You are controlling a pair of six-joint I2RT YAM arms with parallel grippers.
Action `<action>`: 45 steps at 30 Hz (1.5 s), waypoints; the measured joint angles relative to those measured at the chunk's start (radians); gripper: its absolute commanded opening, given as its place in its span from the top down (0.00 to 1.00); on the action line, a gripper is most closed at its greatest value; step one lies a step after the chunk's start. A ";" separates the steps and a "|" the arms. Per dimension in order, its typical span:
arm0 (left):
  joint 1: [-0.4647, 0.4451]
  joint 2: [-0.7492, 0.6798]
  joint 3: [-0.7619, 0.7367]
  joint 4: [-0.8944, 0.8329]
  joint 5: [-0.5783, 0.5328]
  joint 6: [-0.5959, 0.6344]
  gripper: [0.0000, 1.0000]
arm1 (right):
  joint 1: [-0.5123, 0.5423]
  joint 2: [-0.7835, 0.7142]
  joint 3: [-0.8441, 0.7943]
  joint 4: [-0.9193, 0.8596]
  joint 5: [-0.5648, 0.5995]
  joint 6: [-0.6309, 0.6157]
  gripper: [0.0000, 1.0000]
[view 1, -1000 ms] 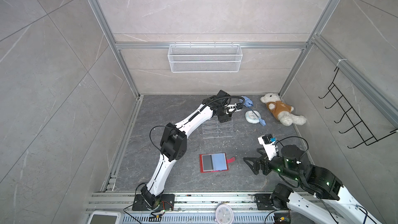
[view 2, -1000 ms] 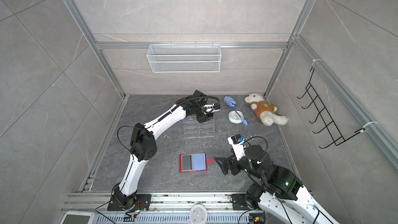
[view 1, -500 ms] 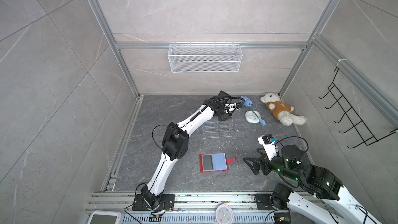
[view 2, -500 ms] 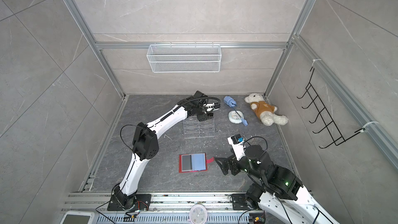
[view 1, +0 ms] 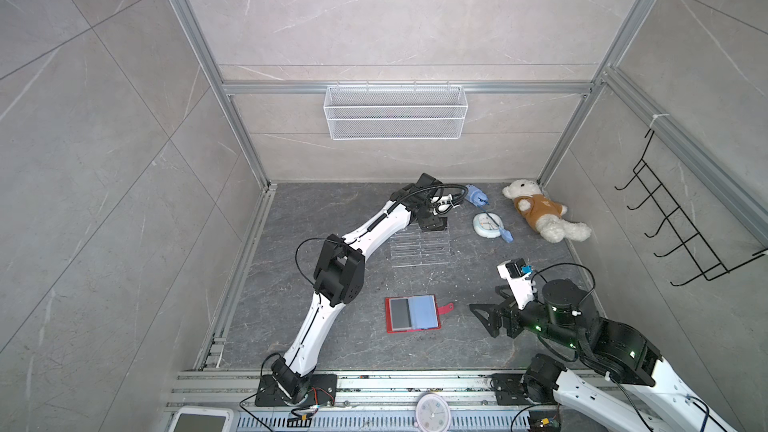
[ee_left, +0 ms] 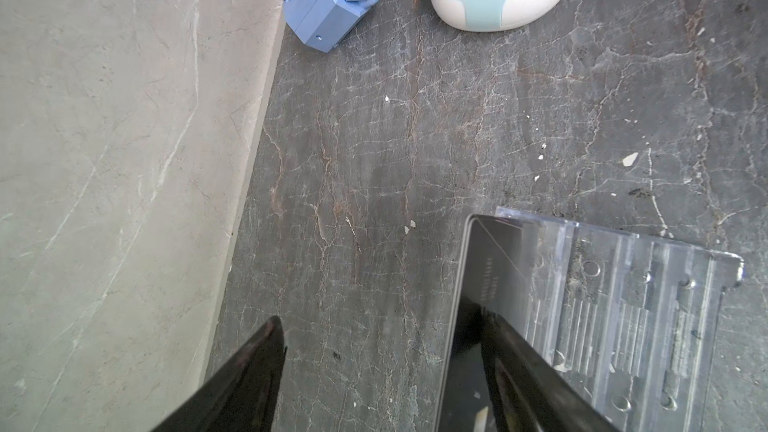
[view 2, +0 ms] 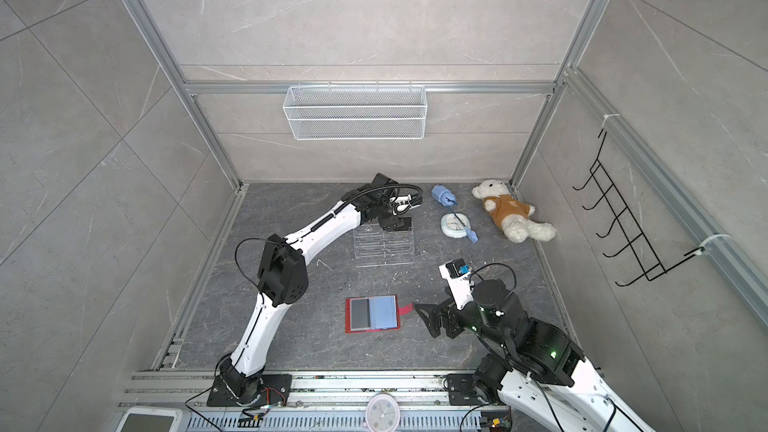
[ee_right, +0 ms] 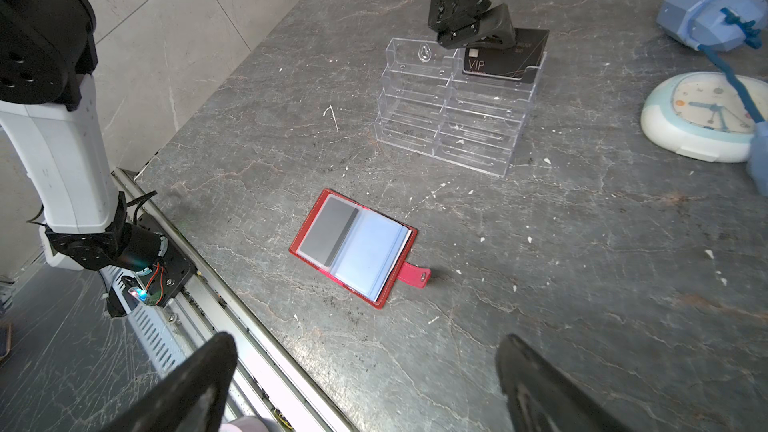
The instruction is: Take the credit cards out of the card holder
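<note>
hovering jaws apart over the vip card (ee_right: 498, 61) in the top tier of the clear stand (ee_right: 446, 122), left gripper (ee_left: 380, 326) holds nothing; second card (ee_right: 328, 230) lies sleeved in the open card holder (ee_right: 410, 275), best pinned flat while the wide-open right gripper (ee_right: 368, 340) draws it out.

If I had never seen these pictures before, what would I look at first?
Probably the red card holder, lying open in the middle of the dark floor with a dark card under one clear sleeve. Next comes the white teddy bear in its brown shirt, lying in the far right corner. Then the left claw, open at the top tier of the clear stand, where a black VIP card sits.
</note>
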 measured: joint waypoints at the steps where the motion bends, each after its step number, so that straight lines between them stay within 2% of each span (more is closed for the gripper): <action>1: 0.002 0.001 0.001 0.000 0.000 0.000 0.24 | 0.000 0.000 0.000 0.000 0.000 0.000 0.00; 8: 0.003 -0.004 -0.008 0.006 0.001 -0.009 0.24 | 0.000 0.000 0.000 0.000 0.000 0.000 0.00; 17: 0.002 -0.183 -0.214 0.092 0.001 -0.062 0.24 | 0.000 0.000 0.000 0.000 0.002 0.000 0.00; 25: -0.010 -0.488 -0.463 0.217 -0.002 -0.232 0.24 | 0.000 -0.011 0.000 0.010 0.042 0.012 0.00; 28: -0.026 -0.631 -0.594 0.276 -0.019 -0.314 0.23 | 0.000 -0.023 -0.010 0.051 0.066 0.034 0.00; 32: -0.069 -0.846 -0.798 0.336 -0.042 -0.421 0.17 | 0.000 -0.021 -0.037 0.094 0.093 0.060 0.00; 37: -0.099 -1.080 -0.947 0.328 -0.048 -0.569 0.13 | 0.000 0.018 -0.047 0.141 0.090 0.089 0.00; 38: -0.097 -1.123 -0.969 0.320 -0.050 -0.604 0.09 | 0.000 0.030 -0.051 0.155 0.081 0.094 0.00; 39: -0.096 -1.168 -0.993 0.310 -0.050 -0.642 0.01 | 0.000 0.043 -0.058 0.167 0.070 0.100 0.00; 42: -0.094 -1.287 -1.056 0.263 -0.050 -0.757 0.00 | 0.000 0.083 -0.080 0.198 0.020 0.118 0.00; 45: -0.094 -1.390 -1.131 0.221 -0.043 -0.868 0.00 | 0.000 0.115 -0.111 0.235 -0.030 0.140 0.05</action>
